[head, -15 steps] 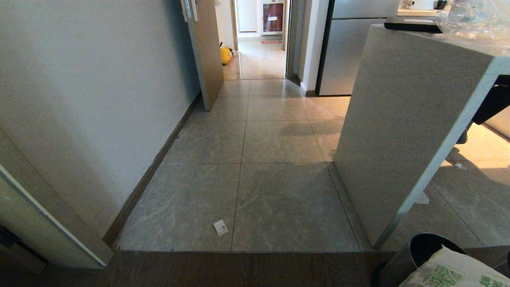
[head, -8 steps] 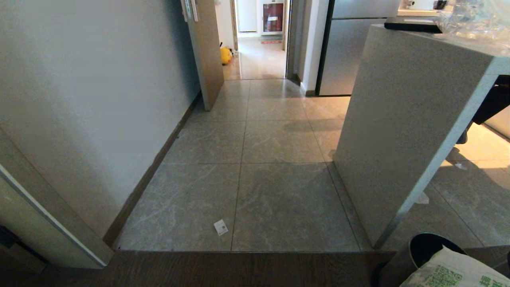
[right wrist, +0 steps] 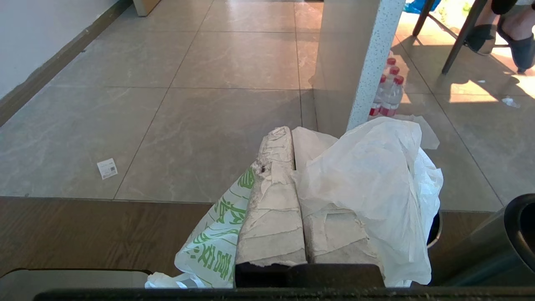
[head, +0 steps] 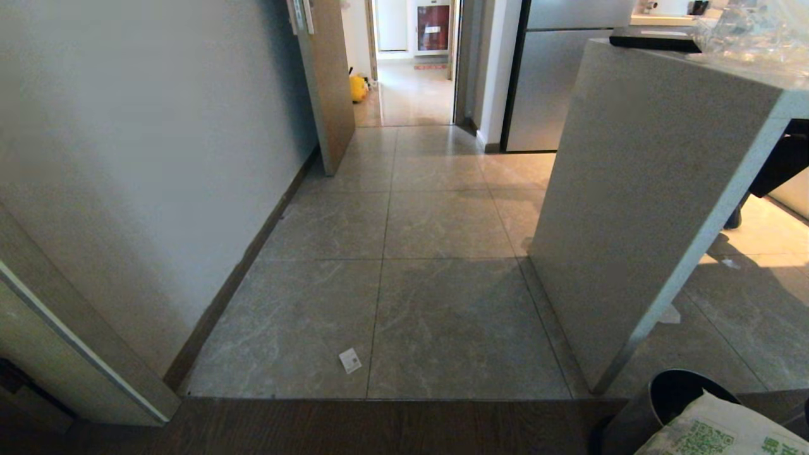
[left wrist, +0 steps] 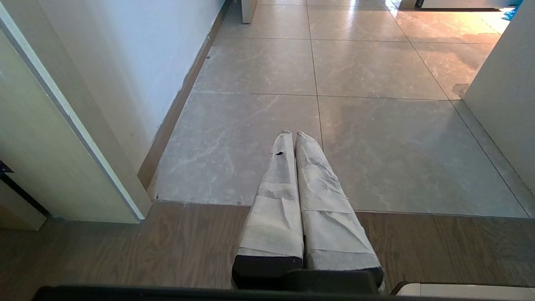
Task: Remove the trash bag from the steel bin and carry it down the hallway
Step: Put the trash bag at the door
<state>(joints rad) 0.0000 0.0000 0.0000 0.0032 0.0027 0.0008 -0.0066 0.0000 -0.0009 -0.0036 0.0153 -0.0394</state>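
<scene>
Stone counter [head: 638, 208] beside tiled hallway [head: 404, 265]

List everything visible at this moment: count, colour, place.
trash bag: one, white with green print, draped over the right gripper
steel bins: two, silver, black rim, head view's lower right
paper scrap: one, white, on the hallway tiles
counter: one, grey, right of hallway
bottles: pack, red caps, beside counter
fridge: one, silver, far right
yellow toy: one, past the door
left gripper: shut, empty
right gripper: shut on the bag
</scene>
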